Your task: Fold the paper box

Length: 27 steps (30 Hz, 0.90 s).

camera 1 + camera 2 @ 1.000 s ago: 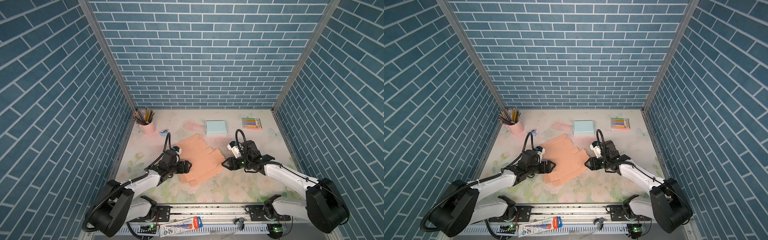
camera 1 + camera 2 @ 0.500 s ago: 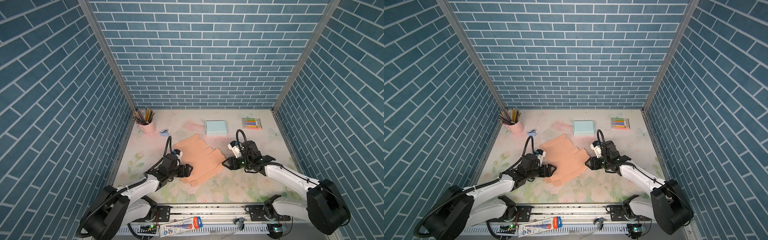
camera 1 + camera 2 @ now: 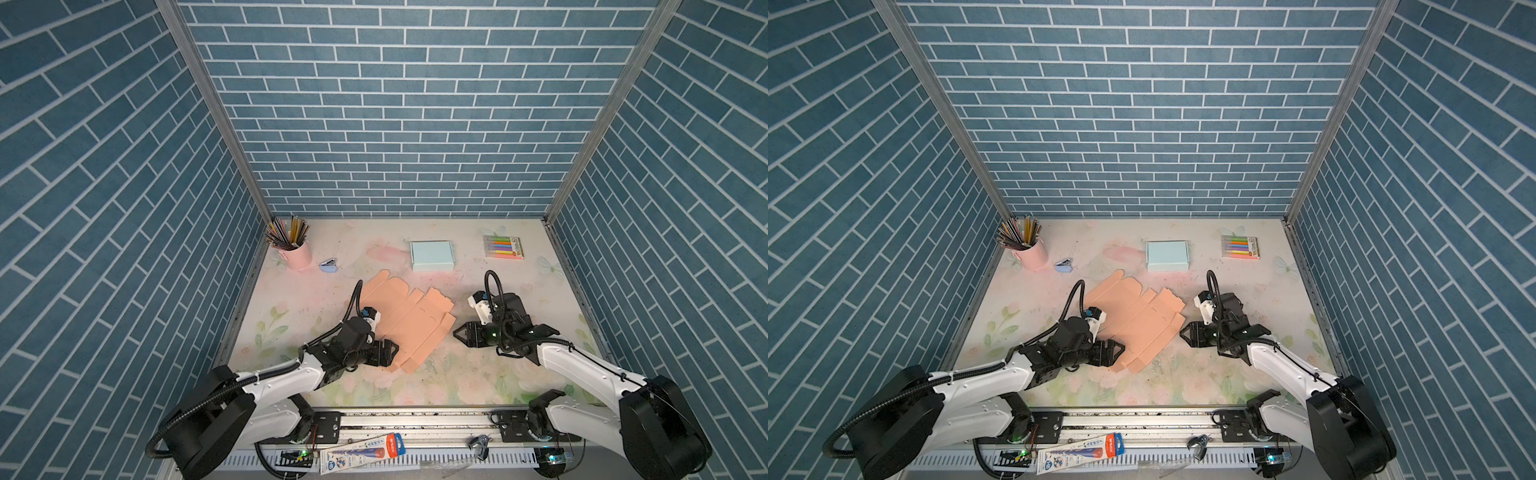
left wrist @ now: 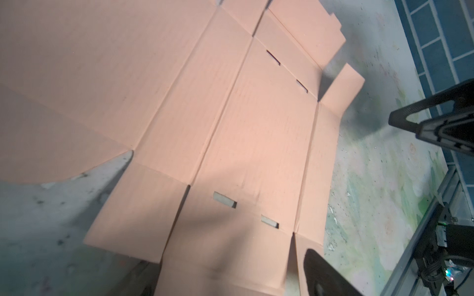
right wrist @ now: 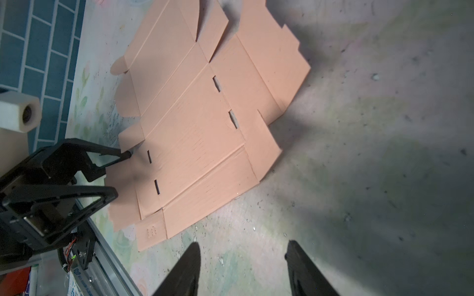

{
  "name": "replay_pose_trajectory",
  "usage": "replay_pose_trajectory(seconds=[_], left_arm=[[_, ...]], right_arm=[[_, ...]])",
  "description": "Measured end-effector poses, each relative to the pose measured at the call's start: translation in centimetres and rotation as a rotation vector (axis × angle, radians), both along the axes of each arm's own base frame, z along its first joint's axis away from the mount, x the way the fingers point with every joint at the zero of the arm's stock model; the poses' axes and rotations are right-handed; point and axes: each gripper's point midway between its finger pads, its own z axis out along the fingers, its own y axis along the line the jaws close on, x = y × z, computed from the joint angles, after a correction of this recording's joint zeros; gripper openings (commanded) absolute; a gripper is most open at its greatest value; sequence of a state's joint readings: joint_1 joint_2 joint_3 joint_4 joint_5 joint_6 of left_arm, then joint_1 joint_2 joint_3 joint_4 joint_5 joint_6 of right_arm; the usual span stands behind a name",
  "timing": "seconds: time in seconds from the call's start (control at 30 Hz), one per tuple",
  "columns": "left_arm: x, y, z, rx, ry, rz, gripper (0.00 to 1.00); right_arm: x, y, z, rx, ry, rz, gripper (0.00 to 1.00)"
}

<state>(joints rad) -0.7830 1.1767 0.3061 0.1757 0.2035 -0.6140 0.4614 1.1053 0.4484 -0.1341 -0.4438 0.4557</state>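
Mostly judging paper box (image 3: 409,320) as light creased card (floppy flaps), favouring an edge-flap pinch, noting left gripper (image 3: 394,354) wide, right gripper (image 3: 457,335) half-spread, empty.

The flat paper box (image 3: 405,318) lies in the middle of the surface (image 3: 519,365); right behind it sits the small box (image 3: 432,255); behind it to the left stand the pencil cup (image 3: 297,253) and a small stapler (image 3: 329,265); behind it to the right lies the pen pack (image 3: 503,247).

Bare surface (image 3: 457,374) lay around the right end effector (image 5: 242,244); ahead, the flat paper box (image 3: 409,320) and left end effector (image 3: 395,355) barred passage.
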Motion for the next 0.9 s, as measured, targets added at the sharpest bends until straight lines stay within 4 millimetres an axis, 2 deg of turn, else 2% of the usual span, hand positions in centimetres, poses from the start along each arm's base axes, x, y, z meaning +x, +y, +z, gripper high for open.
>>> replay_pose_trajectory(seconds=[0.3,0.7,0.9], left_arm=[[-2.1,-4.5,0.2,-0.039,0.026,-0.098,0.88],[-3.6,-11.1,0.5,-0.08,0.054,-0.213,0.88],[-4.0,-11.7,0.6,-0.093,0.064,-0.233,0.88]], right_arm=[[0.7,-1.4,0.3,0.025,-0.005,-0.086,0.56],[1.5,-3.3,1.1,0.034,-0.054,-0.166,0.56],[1.6,-3.7,0.4,0.037,-0.034,-0.179,0.56]])
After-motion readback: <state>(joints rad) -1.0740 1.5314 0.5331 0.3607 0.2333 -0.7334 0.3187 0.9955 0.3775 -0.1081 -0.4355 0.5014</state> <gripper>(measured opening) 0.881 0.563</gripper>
